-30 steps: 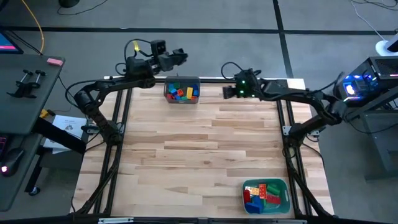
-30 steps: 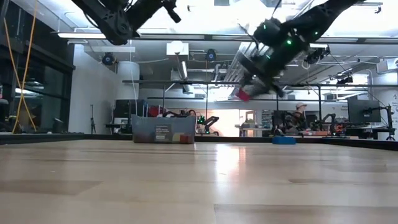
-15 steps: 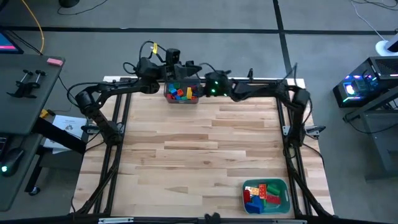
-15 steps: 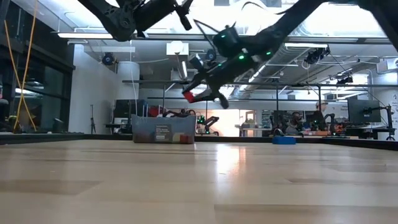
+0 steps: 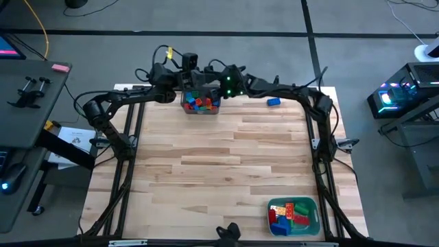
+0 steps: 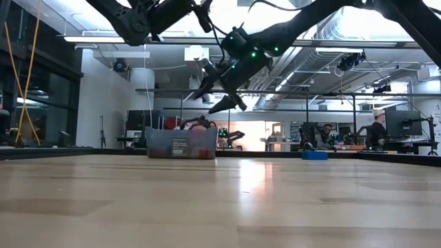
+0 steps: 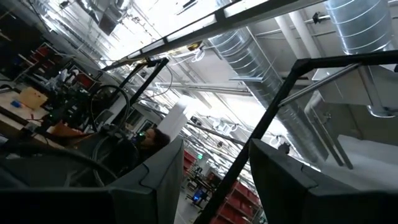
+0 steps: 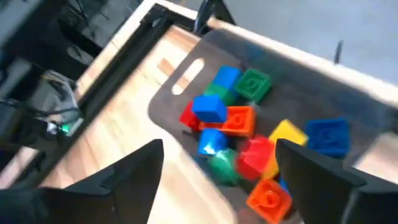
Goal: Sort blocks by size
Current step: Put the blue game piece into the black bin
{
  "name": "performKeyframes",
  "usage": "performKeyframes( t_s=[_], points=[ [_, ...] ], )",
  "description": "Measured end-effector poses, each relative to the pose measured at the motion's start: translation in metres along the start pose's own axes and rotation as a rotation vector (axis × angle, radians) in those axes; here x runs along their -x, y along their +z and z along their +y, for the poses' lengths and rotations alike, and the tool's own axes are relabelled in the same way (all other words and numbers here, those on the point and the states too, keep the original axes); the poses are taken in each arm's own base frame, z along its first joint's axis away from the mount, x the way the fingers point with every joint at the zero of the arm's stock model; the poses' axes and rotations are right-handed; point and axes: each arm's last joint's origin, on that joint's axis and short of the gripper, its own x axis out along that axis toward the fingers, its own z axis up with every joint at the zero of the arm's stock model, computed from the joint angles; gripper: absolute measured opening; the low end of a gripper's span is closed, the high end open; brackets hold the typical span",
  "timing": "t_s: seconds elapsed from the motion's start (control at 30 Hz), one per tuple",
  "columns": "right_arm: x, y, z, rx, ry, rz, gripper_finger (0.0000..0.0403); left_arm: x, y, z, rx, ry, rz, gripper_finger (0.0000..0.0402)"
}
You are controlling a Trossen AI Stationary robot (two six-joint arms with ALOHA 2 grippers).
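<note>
The dark grey bin [image 5: 183,103] stands at the table's far edge and holds several small blocks [image 5: 201,103] in red, blue, green, yellow and orange; they also show in the right wrist view [image 8: 242,124]. My right gripper [image 6: 212,98] hovers open and empty just above the bin, pointing down at it. My left gripper [image 5: 204,71] is open and empty, raised behind the bin and pointing up at the ceiling [image 7: 214,149]. A lone blue block [image 5: 273,102] lies on the table to the right of the bin.
A teal tray [image 5: 316,213] with several longer red, green and blue blocks [image 5: 288,213] stands at the near right corner. The wooden tabletop [image 5: 219,158] between bin and tray is bare. Frame posts run along both table sides. People show in the room behind.
My right gripper has swung toward the table's left along the far edge, carrying a small red block, to a spot above the bin. There it has opened, and the red block is no longer between its fingers. My left gripper has shifted a little toward the bin.
</note>
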Motion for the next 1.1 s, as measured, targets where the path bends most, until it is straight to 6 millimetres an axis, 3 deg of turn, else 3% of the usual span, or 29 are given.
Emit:
performKeyframes(
  t_s=[0.27,0.5,0.67,0.8,0.9,1.0,1.1],
  points=[
    [0.029,0.019,-0.022,0.099,-0.098,0.189,0.0316,0.001,0.002,-0.002,-0.018,-0.02,0.0,0.0171],
    [0.109,0.02,-0.059,0.268,-0.317,0.31,0.0317,0.009,0.009,0.001,-0.038,-0.019,0.046,0.0171],
    [0.16,0.004,-0.098,0.311,-0.49,0.501,0.0318,0.016,0.016,0.004,-0.052,0.002,0.032,0.0171],
    [0.166,-0.01,-0.122,0.317,-0.557,0.715,0.0317,0.019,0.019,0.006,-0.059,0.013,0.024,0.0171],
    [0.153,-0.016,-0.132,0.257,-0.686,0.766,0.0292,0.021,0.021,0.006,-0.061,0.018,0.021,0.0171],
    [0.137,-0.024,-0.143,0.103,-0.73,0.775,0.0226,0.022,0.022,0.007,-0.062,0.021,0.02,0.0171],
    [0.128,-0.027,-0.15,0.004,-0.755,0.758,0.0121,0.022,0.022,0.007,-0.063,0.023,0.018,0.0171]
  ],
)
